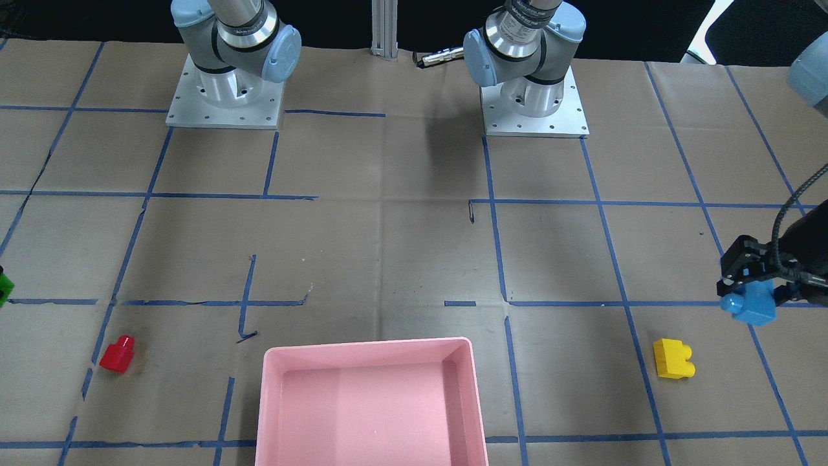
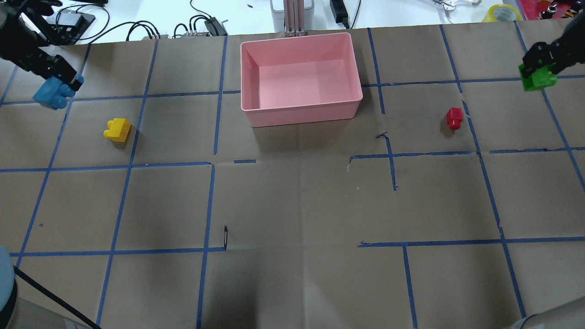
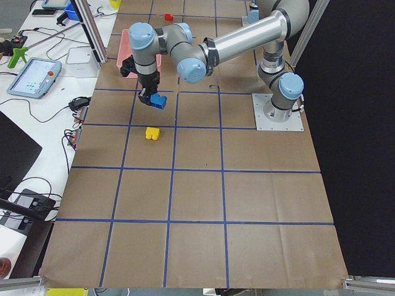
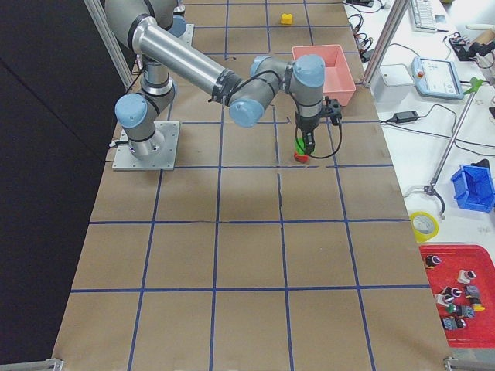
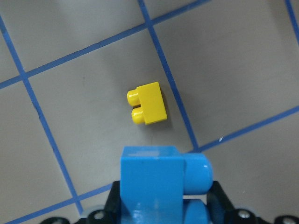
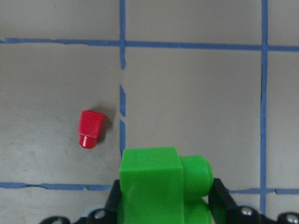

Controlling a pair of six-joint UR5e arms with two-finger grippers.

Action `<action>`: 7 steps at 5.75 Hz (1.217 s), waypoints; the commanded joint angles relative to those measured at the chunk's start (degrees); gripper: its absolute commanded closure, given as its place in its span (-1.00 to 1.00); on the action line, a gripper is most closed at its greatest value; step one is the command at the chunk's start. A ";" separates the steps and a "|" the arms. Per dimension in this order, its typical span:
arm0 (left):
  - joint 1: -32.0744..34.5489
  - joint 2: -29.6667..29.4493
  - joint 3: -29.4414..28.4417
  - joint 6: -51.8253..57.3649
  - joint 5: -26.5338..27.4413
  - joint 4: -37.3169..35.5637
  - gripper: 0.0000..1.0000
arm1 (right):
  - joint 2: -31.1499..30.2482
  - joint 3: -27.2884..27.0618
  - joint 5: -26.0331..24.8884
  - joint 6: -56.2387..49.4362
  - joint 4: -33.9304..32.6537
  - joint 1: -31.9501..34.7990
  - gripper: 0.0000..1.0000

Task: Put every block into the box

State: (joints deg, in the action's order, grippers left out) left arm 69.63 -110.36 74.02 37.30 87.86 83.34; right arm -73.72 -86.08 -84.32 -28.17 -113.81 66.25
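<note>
- The yellow block [image 2: 118,130] and the red block [image 2: 454,118] lie loose on the brown paper [image 2: 292,205] in the half far from the robot. Yellow is on the robot's left and red on its right, both well apart from the box.
- Just beyond yellow, the left gripper [image 2: 58,78] is clamped on the light blue block [image 2: 51,93]. The side view suggests the block hangs clear of the paper.
- Beyond red, the right gripper [image 2: 540,65] is clamped on the green block [image 2: 538,78], which also seems lifted.
- Farthest out, the pink box [image 2: 301,114] sits at mid-table and holds no block yet.
- The step in hand looks like carrying both held blocks inward. To do it well, each arm should travel high enough to clear the rim. Each should stop over its own half of the box so the two do not meet. Each should release low over the floor so nothing bounces out.
- Both wrist views hide the fingertips behind the blocks, so the depth of grip is unclear. The front view cuts off most of the green block and part of the box.
</note>
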 commanded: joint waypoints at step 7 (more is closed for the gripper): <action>31.60 -29.02 -28.34 -49.60 0.03 1.52 0.79 | 17.35 12.48 27.55 27.03 -1.15 21.61 0.84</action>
State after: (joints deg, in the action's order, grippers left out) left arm 99.82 -137.86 44.37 -11.03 87.89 88.49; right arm -59.26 -76.10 -57.03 -2.09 -114.95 85.26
